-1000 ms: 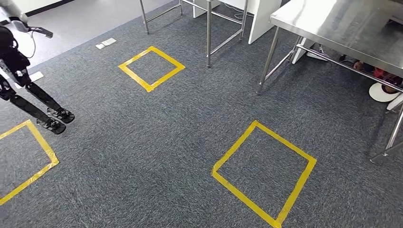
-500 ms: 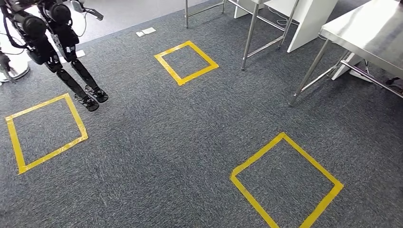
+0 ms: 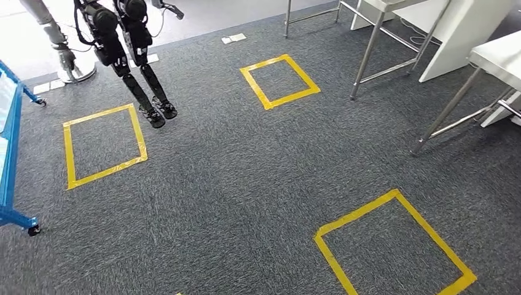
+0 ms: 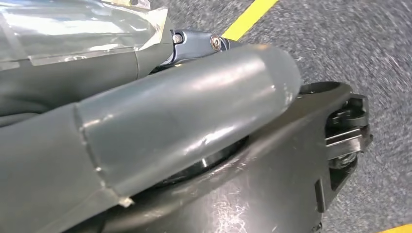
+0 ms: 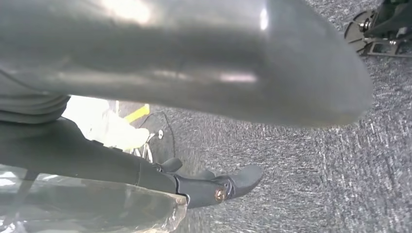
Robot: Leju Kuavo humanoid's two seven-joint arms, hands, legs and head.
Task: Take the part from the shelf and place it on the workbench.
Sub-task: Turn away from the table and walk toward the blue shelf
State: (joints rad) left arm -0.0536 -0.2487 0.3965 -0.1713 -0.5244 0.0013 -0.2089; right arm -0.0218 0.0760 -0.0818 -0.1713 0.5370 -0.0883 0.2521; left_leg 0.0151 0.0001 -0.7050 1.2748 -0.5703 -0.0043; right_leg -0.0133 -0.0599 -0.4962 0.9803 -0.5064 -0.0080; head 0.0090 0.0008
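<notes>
the head view looks down on grey carpet (image 3: 233, 166) marked with yellow tape squares, and the relation that matters is sideways: the blue shelf (image 3: 12, 147) stands at the far left of the scene, on the side of the left arm, while the steel-legged table (image 3: 499, 56) that is probably the workbench stands at the far right, well apart from it. i cannot make out the part itself; judging from the task, it most likely sits on that shelf, so its long axis cannot be read yet. the left hand (image 4: 160, 131) hangs low over the carpet, its thick grey thumb lying along the palm side and a dark finger (image 4: 194, 41) partly hidden behind it, with a sheet of clear film (image 4: 82, 29) behind. i cannot tell whether the fingers are spread, pressed together or pinching anything. the right hand (image 5: 194, 63) hangs over the carpet too, a dark finger (image 5: 214, 187) stretched out beside a similar clear sheet (image 5: 87, 208), and its grasp is equally unreadable. a second humanoid robot (image 3: 126, 43) stands beyond the tape square (image 3: 69, 153) nearest the shelf. the left hand looks the nearer one to the shelf, so the coming move probably calls for facing left and closing in before any reach.
</notes>
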